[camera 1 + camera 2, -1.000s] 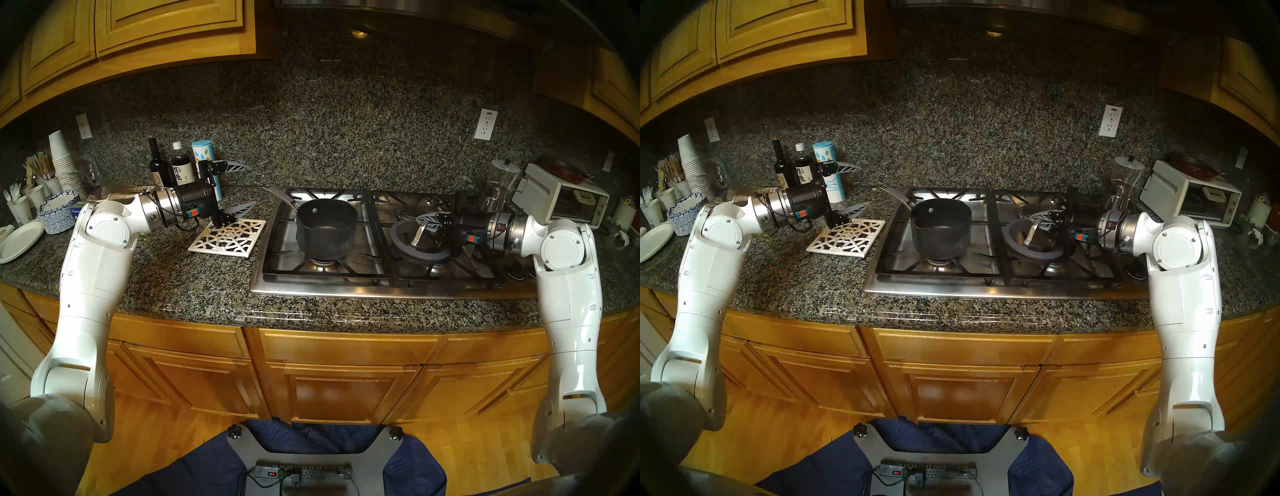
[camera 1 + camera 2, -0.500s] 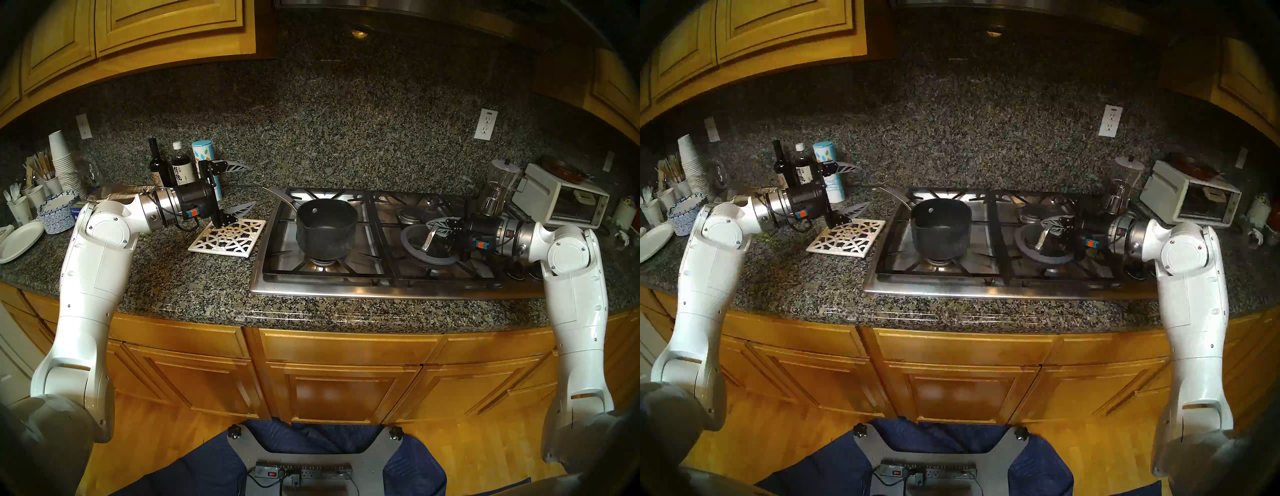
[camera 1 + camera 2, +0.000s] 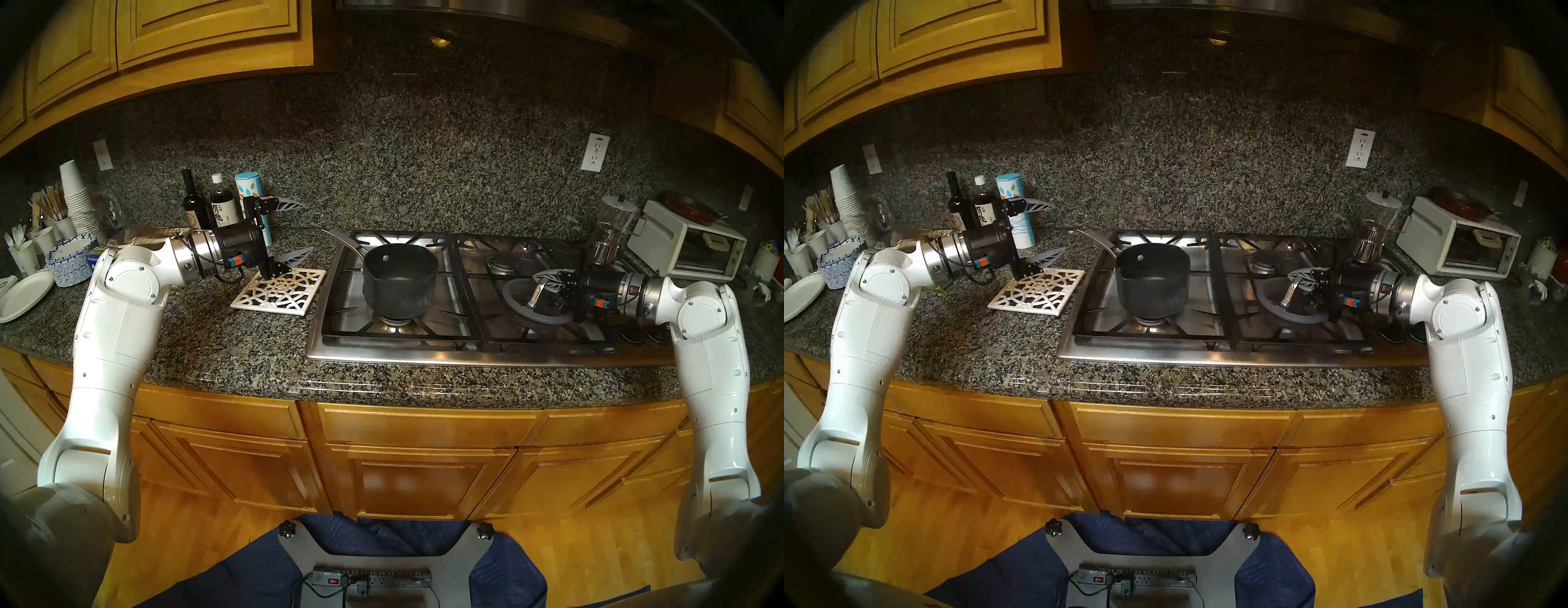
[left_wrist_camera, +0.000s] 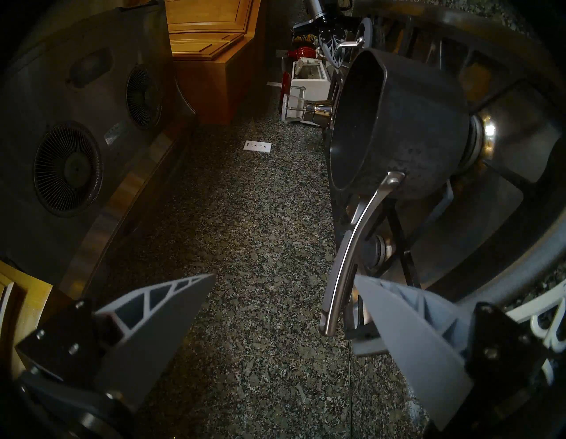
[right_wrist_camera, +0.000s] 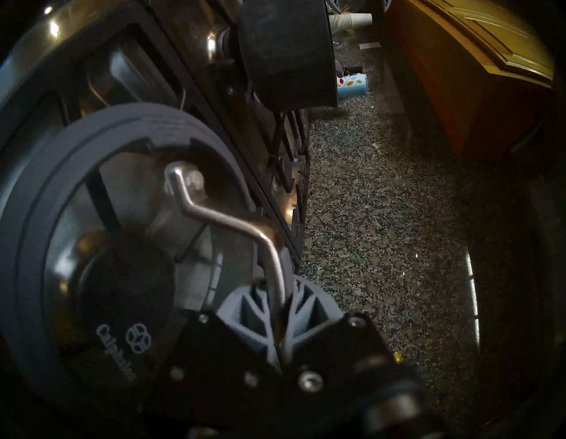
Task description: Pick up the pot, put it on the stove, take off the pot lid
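The dark grey pot point(image 3: 401, 284) stands open on the front left burner of the stove point(image 3: 424, 353), its thin handle point(image 3: 344, 241) pointing back left. My right gripper point(image 3: 545, 288) is shut on the silver handle of the glass pot lid point(image 3: 519, 299) and holds it tilted over the stove's right side, apart from the pot. The right wrist view shows the fingers point(image 5: 254, 309) pinching the handle above the lid's rim point(image 5: 61, 184). My left gripper point(image 3: 307, 229) is open and empty left of the stove, with the pot handle point(image 4: 346, 254) just beyond one fingertip.
A white trivet point(image 3: 280, 293) lies under my left gripper. Bottles point(image 3: 193, 204) and a blue canister point(image 3: 248, 187) stand behind it. Paper cups and plates point(image 3: 72, 199) crowd the far left. A glass coffee maker point(image 3: 611, 229) and white toaster oven point(image 3: 687, 246) stand behind my right wrist.
My right gripper has carried the lid to the right, further from the pot. The left arm and the pot have not moved.
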`<state>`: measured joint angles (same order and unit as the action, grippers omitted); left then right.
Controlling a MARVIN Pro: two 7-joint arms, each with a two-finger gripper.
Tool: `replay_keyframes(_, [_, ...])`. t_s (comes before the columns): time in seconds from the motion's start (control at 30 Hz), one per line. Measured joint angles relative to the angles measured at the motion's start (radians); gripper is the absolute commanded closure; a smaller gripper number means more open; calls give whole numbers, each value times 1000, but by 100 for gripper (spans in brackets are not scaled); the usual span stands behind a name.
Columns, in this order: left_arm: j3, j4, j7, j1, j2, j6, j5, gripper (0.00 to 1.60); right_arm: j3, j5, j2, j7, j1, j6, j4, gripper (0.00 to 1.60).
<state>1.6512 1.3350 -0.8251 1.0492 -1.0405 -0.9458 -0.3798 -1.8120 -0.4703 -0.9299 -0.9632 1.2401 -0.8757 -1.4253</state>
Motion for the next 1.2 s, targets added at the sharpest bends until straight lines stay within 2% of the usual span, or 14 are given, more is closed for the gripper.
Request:
replay_keyframes(0.57, [0,0,0,0,0,0,0,0,77,-11,50,66,-56,-57,88,160])
replay_keyframes(0.63, [0,0,0,0,0,0,0,0,83,-11,54,69,-58,-58,90,156])
replay_keyframes(0.67, [0,0,0,0,0,0,0,0,84,-11,55,69,-58,-58,90,131])
replay_keyframes(0.73, [0,0,0,0,0,0,0,0,90,-9,61,70,-58,-54,86,105])
replay_keyframes(0.87, [0,0,0,0,0,0,0,0,92,0,68,58,-47,-38,69,85])
replay_keyframes(0.9, [0,0,0,0,0,0,1,0,91,2,70,55,-43,-34,64,70])
replay_keyframes(0.93, [0,0,0,0,0,0,1,0,90,6,71,50,-36,-29,58,45])
replay_keyframes(0.97, [0,0,0,0,0,0,1,0,88,8,72,45,-32,-25,53,35])
replay_keyframes(1.0, [0,0,0,0,0,0,1,0,85,12,73,42,-25,-19,44,30])
replay_keyframes(1.1, [0,0,0,0,0,0,1,0,69,28,78,35,-10,-2,6,0])
replay_keyframes(1.2, [0,0,0,0,0,0,1,0,53,42,83,28,5,16,-29,0])
